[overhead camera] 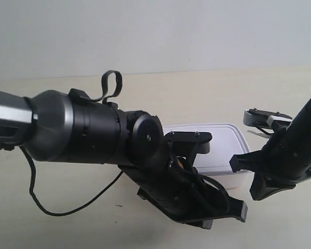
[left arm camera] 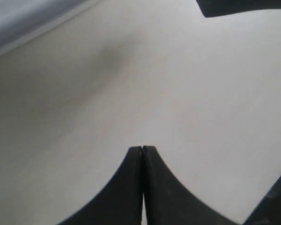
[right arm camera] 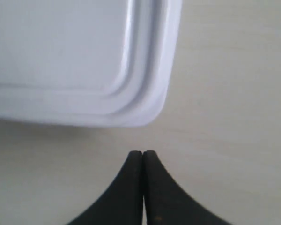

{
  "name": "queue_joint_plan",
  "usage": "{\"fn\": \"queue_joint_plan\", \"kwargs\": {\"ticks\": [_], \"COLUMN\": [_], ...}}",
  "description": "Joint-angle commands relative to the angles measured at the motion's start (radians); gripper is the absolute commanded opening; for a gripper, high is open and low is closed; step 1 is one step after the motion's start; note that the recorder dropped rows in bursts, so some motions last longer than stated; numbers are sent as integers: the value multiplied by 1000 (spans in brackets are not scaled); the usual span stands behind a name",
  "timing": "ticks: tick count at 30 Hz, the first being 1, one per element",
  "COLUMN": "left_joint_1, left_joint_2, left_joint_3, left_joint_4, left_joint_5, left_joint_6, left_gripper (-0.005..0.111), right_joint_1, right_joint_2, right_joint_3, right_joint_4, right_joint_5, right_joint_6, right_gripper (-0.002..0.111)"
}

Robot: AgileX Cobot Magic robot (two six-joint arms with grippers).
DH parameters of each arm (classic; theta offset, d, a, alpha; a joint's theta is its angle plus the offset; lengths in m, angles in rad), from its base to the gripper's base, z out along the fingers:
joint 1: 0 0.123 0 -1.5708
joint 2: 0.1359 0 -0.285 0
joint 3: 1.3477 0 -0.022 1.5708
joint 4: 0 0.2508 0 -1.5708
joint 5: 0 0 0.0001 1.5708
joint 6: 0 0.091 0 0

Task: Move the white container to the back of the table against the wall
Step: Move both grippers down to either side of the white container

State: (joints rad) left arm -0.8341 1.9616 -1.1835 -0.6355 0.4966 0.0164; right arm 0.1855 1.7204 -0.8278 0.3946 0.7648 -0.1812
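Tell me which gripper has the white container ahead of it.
The right gripper: a corner of the white container lies just ahead. The left gripper faces table, no container.

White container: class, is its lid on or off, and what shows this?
On. The right wrist view shows a flat, rimmed lid covering the white container; no contents are visible.
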Motion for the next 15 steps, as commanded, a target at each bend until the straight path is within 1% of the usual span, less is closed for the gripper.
{"fn": "queue_joint_plan", "kwargs": {"ticks": [1, 5, 10, 15], "left_joint_1": [-4, -2, -2, 14], "left_joint_2": [28, 36, 50, 68], "left_joint_3": [-8, -8, -8, -8], "left_joint_4": [31, 38, 92, 94], "left_joint_5": [-73, -116, -139, -163], "left_joint_6": [-8, -8, -8, -8], "left_gripper": [0, 0, 0, 0], "right_joint_1": [2, 2, 2, 2], "right_joint_2": [13, 14, 21, 27], "right_joint_3": [3, 3, 3, 3], "right_joint_4": [19, 33, 48, 52], "right_joint_5": [-22, -40, -75, -93], "right_joint_6": [-30, -46, -62, -62], "right_gripper": [0, 0, 0, 0]}}
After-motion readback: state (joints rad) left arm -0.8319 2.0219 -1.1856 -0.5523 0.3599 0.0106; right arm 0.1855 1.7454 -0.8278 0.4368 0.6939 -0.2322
